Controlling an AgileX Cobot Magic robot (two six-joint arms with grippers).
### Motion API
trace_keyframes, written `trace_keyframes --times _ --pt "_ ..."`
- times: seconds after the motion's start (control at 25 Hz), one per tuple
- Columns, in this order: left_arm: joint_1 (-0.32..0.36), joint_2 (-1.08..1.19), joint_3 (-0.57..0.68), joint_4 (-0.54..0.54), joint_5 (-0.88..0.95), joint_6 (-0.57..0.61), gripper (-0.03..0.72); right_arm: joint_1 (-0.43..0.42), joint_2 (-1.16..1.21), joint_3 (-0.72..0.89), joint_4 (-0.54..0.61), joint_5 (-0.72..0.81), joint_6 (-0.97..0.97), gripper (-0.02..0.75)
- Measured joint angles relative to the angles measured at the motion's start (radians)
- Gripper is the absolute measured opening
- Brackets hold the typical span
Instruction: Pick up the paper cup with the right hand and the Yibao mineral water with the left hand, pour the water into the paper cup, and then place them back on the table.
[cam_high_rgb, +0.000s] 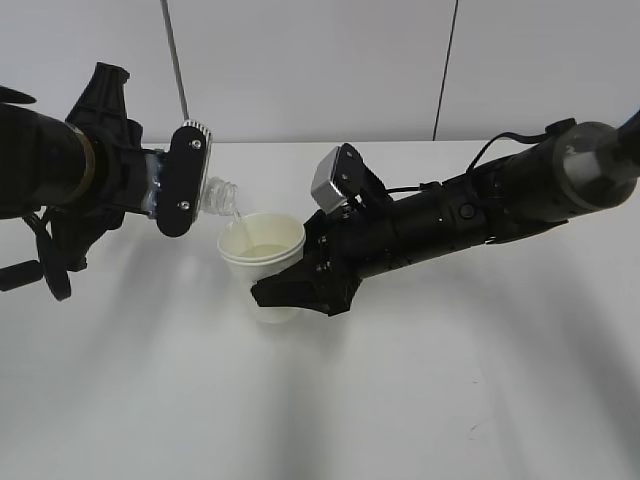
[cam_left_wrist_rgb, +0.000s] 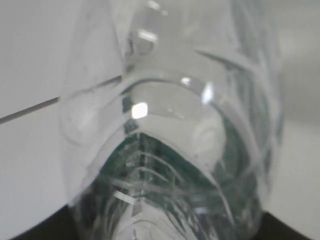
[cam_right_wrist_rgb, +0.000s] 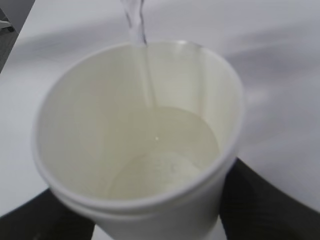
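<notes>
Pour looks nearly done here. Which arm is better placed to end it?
Left. Its gripper holds the tilted bottle whose stream falls into the cup; tipping it back upright stops the flow. The right gripper only steadies the cup.

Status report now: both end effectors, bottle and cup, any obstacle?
Left end effector shut on the water bottle, tilted and pouring. Right end effector shut on the paper cup, held off the table, partly filled. Nothing in the way.
</notes>
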Motion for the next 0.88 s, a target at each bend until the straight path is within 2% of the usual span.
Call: trace_keyframes --times 0.88 --pt "0.000 0.000 0.000 0.000 0.000 -0.009 0.336 0.000 0.000 0.000 0.000 -0.002 0.000 0.519"
